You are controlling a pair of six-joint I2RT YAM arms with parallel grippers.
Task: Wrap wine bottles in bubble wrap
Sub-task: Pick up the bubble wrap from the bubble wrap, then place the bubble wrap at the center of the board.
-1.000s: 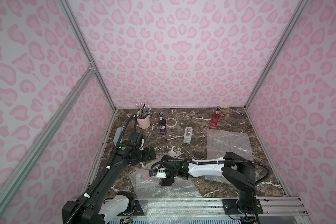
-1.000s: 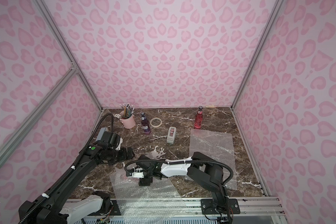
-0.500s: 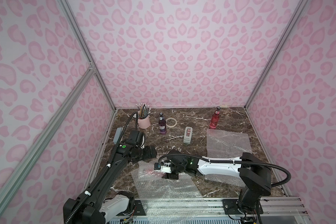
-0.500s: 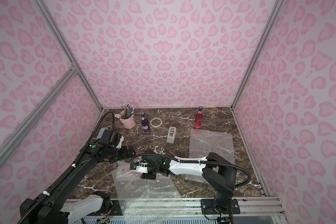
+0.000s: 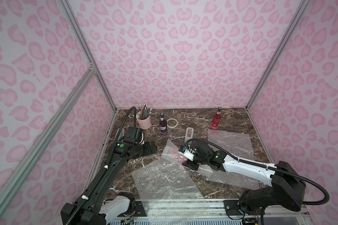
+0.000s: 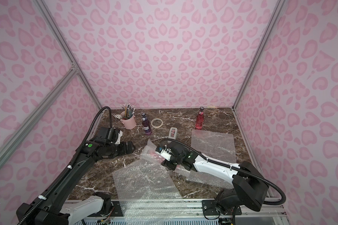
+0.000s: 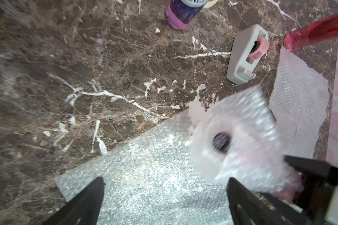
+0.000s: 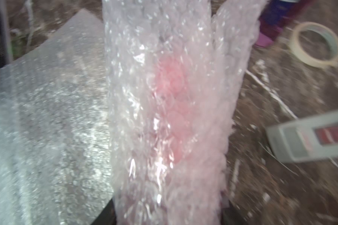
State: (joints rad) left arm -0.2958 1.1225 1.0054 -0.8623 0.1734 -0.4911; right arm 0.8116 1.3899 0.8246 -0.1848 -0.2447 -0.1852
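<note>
Progress approx 1 of 3. The right end effector (image 5: 183,158) is clamped on 1 end of the wrapped bottle (image 5: 171,153), a pink bottle inside a rolled tube of bubble wrap. It is held off the desk (image 5: 193,116), tilted, over the far corner of the front sheet (image 5: 164,181). Left wrist view looks into the tube's open end (image 7: 232,136): dark cap visible inside. Right wrist view shows pink glass through the layers (image 8: 170,116). The roll looks loose w/ a free flap and I see no tape on it, so prob. not secured yet.

The left end effector (image 5: 153,149) is wide open, holding nothing, just beside the tube's free end.

Left to do: 2 bottles, both upright and bare.
- purple bottle (image 5: 163,124), at the back next to the tape ring (image 5: 172,123)
- pink-red bottle (image 5: 215,121), back right, its base just beside the back sheet's (image 5: 229,142) far edge

Both those sheets lie flat and unused, enough for the remaining 2. A tape dispenser (image 5: 189,134) sits mid-desk, near the held tube.
</note>
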